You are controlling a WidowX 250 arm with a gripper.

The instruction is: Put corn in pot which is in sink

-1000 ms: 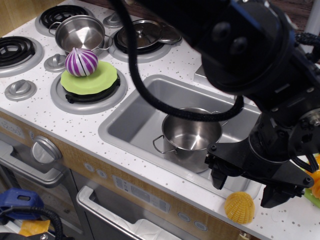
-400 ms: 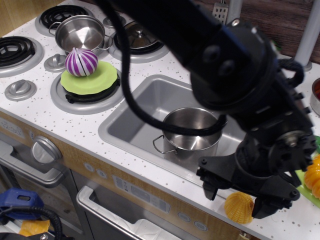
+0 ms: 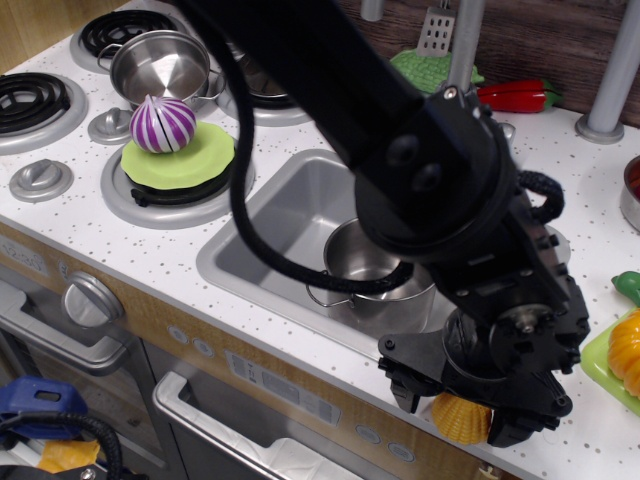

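- While I watch the single view, I see my gripper [image 3: 465, 412] low over the white speckled counter [image 3: 130, 240], at its front edge, by the sink's front right corner.
- Its two dark fingers [image 3: 405, 372] stand apart, one on each side of the corn [image 3: 458, 417]; I cannot tell whether either pad touches it.
- I see the corn only in part: a yellow ribbed dome resting on the counter, its top hidden by the gripper body.
- I find the pot [image 3: 362, 262] upright in the sink, near the basin's middle; one wire loop handle shows on its left, and my arm [image 3: 400, 150] covers its right side.
- I see the pot and the corn apart, with the sink's front rim and a strip of counter between them.
- On the stove to the left I see a purple and white striped toy [image 3: 162, 124] sitting on a green plate [image 3: 180, 158], and a second steel pot [image 3: 160, 64] behind it between the burners.
- At the right edge I see an orange-yellow lobed vegetable [image 3: 624, 352] on a light green mat, cut off by the frame.
- Along the back I see a red pepper [image 3: 518, 96] lying on the counter.
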